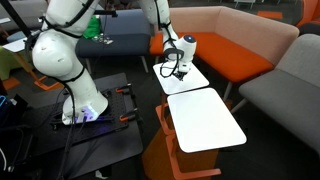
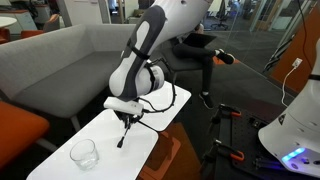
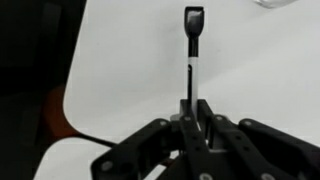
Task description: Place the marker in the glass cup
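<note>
We're seeing the white arm point(image 2: 150, 55) bending down over the white table point(image 2: 95, 130) at lower centre, with the gripper point(image 2: 125, 118) hanging close above the tabletop. The jaws are pinching narrow on the marker point(image 3: 194, 60), which is pointing straight out from them toward the top of the wrist view, black cap outermost. The glass cup point(image 2: 84, 153) is standing upright at lower left, near the marker tip but apart from it.

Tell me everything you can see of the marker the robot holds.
The marker is a slim stick with a white barrel and a black end, plastic by its look. The gripper is shut on its other end, so it sticks out at a strong slant, black end down, over the white table. Whether it touches the table is unclear.
</note>
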Available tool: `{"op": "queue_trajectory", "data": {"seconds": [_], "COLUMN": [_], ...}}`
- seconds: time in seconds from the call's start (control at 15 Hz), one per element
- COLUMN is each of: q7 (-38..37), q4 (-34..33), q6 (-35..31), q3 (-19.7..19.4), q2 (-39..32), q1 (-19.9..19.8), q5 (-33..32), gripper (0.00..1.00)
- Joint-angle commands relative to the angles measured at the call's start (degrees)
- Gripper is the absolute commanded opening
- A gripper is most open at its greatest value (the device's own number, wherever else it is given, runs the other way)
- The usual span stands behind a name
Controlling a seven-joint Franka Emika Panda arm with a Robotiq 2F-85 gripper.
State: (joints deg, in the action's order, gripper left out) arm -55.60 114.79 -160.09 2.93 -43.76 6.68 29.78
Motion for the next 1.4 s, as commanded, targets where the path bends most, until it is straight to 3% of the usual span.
{"op": "queue_trajectory", "data": {"seconds": [0.0,0.47,0.53,0.73,1.2,1.27,1.33], "q7": [3.03,19.44,15.02,18.42,18.48,18.48,21.07], "q4": [4.52,5.65,3.85,4.86,5.09,5.09,4.77], "q6": [3.77,9.48,7.59,8.45,8.46,8.46,5.90], "q3": [-5.41,-3.77,-4.96,-4.82,-4.73,-4.73,-4.60], "q2": [8.70,20.05,17.66,19.19,19.17,19.17,18.21], "q1": [3.85,1.63,3.12,2.74,2.76,2.76,2.96], "q5": [-7.12,-14.22,-12.86,-13.18,-13.29,-13.29,-14.81], "gripper": [0.03,0.03,0.12,0.12,0.12,0.03,0.03]}}
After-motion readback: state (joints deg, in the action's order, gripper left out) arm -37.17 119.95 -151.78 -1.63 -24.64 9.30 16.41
